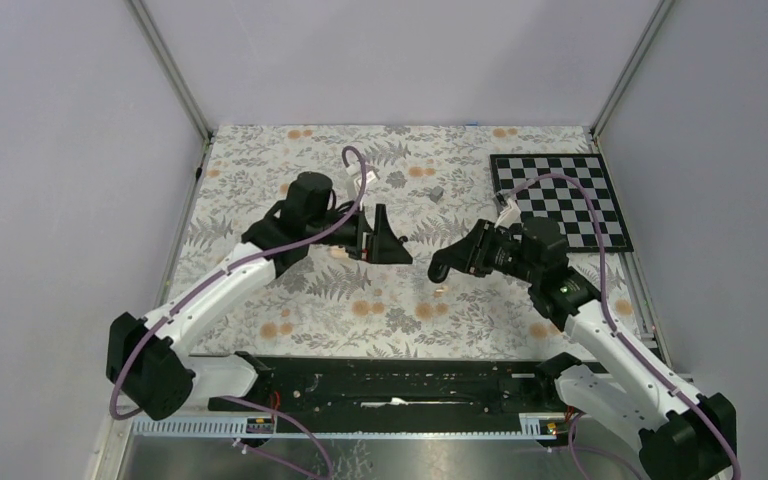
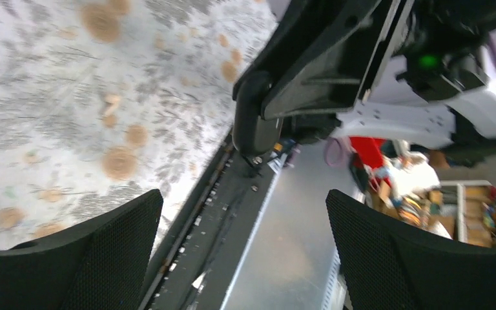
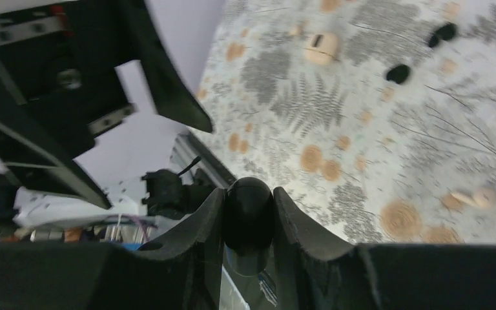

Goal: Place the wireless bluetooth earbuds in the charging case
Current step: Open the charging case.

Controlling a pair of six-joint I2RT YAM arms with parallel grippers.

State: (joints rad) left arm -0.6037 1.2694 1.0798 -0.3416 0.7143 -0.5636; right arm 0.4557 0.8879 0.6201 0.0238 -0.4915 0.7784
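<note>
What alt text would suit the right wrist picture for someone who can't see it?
The right tool grips a black oval charging case between its fingers, with a floral tablecloth behind. Two tiny black earbuds lie loose on the cloth farther off.

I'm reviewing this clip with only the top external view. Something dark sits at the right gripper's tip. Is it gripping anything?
Observer: Yes. The right wrist view shows the right gripper shut on a black oval pod, clamped between both fingers.
Operator: And the earbuds? I cannot pick them out from above.
Observer: Two tiny black rounded earbuds lie loose on the floral tablecloth, the second one a little apart from the first, and both well away from the pod.
Operator: Is the left gripper carrying anything?
Observer: No. The left wrist view shows the left gripper open, with nothing between its fingers.
</note>
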